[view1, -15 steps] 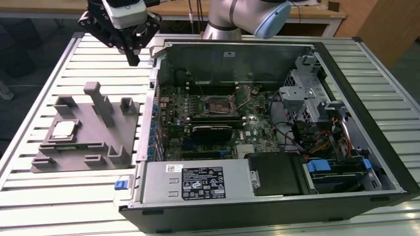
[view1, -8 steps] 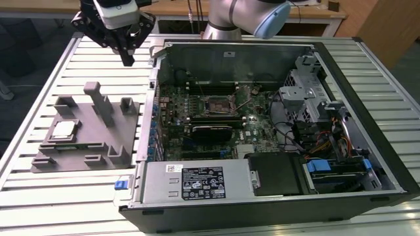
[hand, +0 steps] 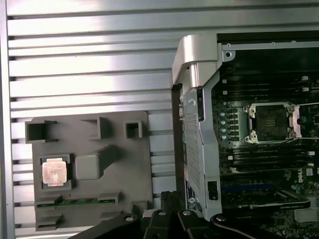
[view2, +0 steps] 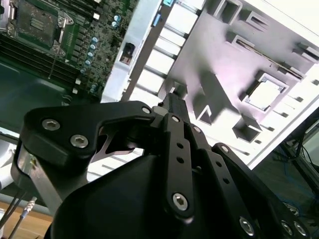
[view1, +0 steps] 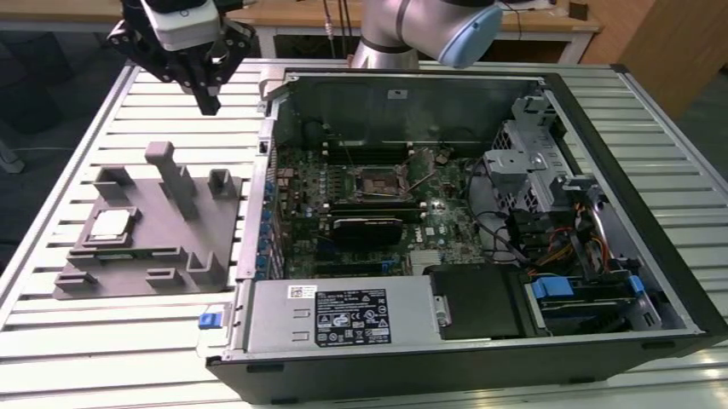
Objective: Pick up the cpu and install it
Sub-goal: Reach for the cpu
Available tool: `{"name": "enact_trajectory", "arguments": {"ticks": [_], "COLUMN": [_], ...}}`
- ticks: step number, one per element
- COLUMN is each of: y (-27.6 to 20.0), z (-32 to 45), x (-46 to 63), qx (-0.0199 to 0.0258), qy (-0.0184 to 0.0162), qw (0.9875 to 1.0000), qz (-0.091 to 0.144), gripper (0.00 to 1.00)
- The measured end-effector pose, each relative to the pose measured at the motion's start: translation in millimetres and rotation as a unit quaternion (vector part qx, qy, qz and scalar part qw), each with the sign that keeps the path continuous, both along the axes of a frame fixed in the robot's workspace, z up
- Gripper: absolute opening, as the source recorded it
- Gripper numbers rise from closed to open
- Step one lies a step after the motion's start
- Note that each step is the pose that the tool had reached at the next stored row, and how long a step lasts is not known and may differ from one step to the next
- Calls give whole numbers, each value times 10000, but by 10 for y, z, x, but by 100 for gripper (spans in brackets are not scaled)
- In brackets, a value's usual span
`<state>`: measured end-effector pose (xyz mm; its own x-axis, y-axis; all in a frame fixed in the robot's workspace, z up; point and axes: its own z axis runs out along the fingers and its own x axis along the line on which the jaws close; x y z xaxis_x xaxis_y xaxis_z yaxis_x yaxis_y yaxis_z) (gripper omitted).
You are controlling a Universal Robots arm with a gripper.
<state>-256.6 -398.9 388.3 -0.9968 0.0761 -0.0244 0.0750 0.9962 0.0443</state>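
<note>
The cpu (view1: pixel 111 226) is a small pale square chip lying flat in a recess of the grey fixture block (view1: pixel 170 256) on the exterior view's left. It also appears as the cpu (view2: pixel 264 94) in the second wrist view and the cpu (hand: pixel 55 173) in the first wrist view. My gripper (view1: pixel 208 106) hangs high above the table behind the fixture, well apart from the chip, its fingers (view2: pixel 174 102) together and holding nothing. The open socket (view1: pixel 379 181) sits mid-motherboard inside the computer case; the socket (hand: pixel 271 122) has its frame lifted.
The open computer case (view1: pixel 592 111) lies on the slatted metal table (view1: pixel 136 349), with its drive cage and cables on the exterior view's right. Upright posts (view1: pixel 159 158) rise from the fixture. The case's side wall (hand: pixel 192 124) stands between fixture and motherboard.
</note>
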Motion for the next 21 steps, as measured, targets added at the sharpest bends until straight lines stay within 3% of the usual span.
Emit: {"name": "enact_trajectory", "arguments": {"ticks": [21], "y": [3], "z": [-15], "x": [-526], "qx": [0], "qy": [0], "qw": [10000], "qz": [-1], "gripper": [11]}}
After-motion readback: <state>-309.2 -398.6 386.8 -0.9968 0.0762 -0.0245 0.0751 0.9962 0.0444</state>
